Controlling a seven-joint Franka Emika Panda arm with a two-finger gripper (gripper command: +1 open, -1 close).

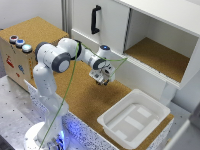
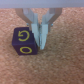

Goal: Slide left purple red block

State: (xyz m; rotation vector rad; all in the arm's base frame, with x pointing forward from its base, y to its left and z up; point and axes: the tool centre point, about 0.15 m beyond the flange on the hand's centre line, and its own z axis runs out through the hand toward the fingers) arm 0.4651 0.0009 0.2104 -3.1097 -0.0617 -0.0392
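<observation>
The block (image 2: 25, 41) sits on the cork surface (image 2: 60, 65) beside the gripper (image 2: 40, 41) fingers. In the wrist view it is a small dark purple cube with yellow markings on its top and front faces. The two fingers (image 2: 33, 30) come down at the block's edge, and their tips seem to touch or just overlap the side of it. They stand close together with only a thin gap showing between them, and they do not appear to be clamped around the block; it lies beside them rather than between them.

In the exterior view the gripper (image 1: 103, 79) hangs low over the cork counter (image 1: 85, 100), between the white bin (image 1: 134, 120) and the cabinet front. The block itself is too small and too hidden by the gripper to pick out there.

The step in hand looks like the push itself. To do it well, the fingers should stay low, nearly grazing the cork, so they press on the block's side and not ride over its top. The contact should sit near the middle of that side, since an off-centre push would likely spin the cube away. A slow, straight sweep seems best on this rough surface.
</observation>
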